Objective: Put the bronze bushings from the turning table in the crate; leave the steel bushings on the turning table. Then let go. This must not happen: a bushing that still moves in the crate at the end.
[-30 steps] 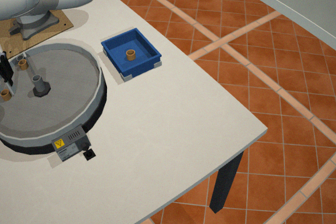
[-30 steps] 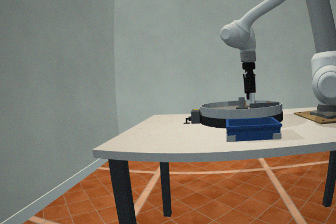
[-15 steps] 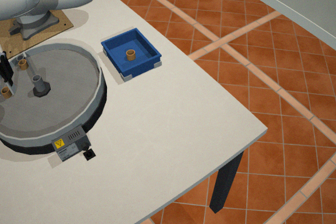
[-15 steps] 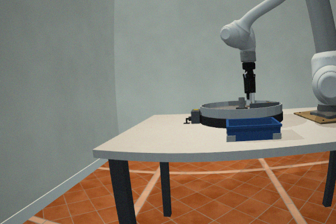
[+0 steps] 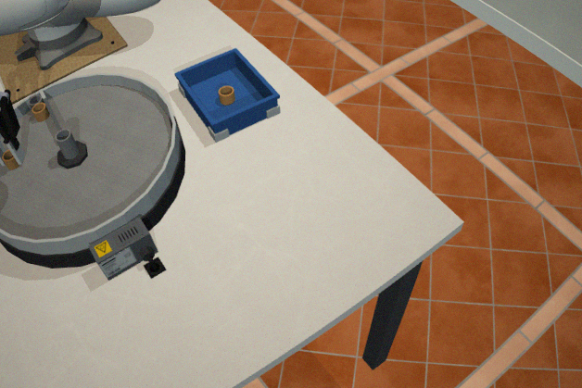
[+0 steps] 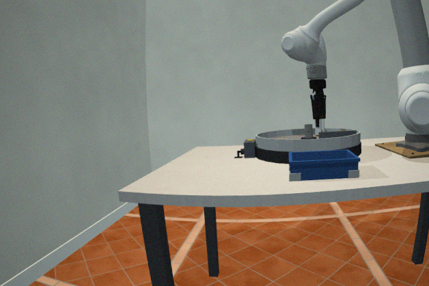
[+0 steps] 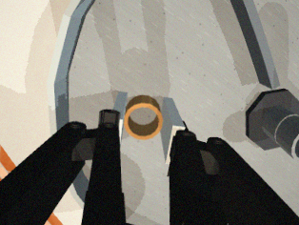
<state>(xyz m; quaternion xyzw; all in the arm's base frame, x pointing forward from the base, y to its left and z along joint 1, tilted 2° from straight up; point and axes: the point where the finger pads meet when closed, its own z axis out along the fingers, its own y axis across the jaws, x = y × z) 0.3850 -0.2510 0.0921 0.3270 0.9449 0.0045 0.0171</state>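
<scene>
My gripper [image 5: 10, 155] [image 6: 320, 128] [image 7: 143, 109] is low over the turning table [image 5: 127, 157] [image 6: 277, 143] [image 7: 205, 71], its pads shut on an upright bronze bushing [image 5: 9, 161] [image 7: 144, 130] from both sides. In the top view a second bronze bushing [image 5: 40, 112] stands on the turning table near the wall, with a grey ring [image 5: 34, 100] that looks like a steel bushing behind it. The blue crate [image 5: 246, 118] [image 6: 322, 170] stands beside the turning table and holds one bronze bushing [image 5: 226, 95]. The crate's inside is hidden in the exterior view.
A grey post [image 5: 68, 145] [image 6: 308, 130] [image 7: 276, 121] rises from the turning table's middle. A raised rim [image 5: 162, 176] [image 6: 294, 143] [image 7: 62, 91] runs around it. A grey motor box [image 5: 120, 249] [image 6: 249, 149] is fixed to its outside. The robot's base stands on a wooden board [image 5: 101, 52] [image 6: 391, 149].
</scene>
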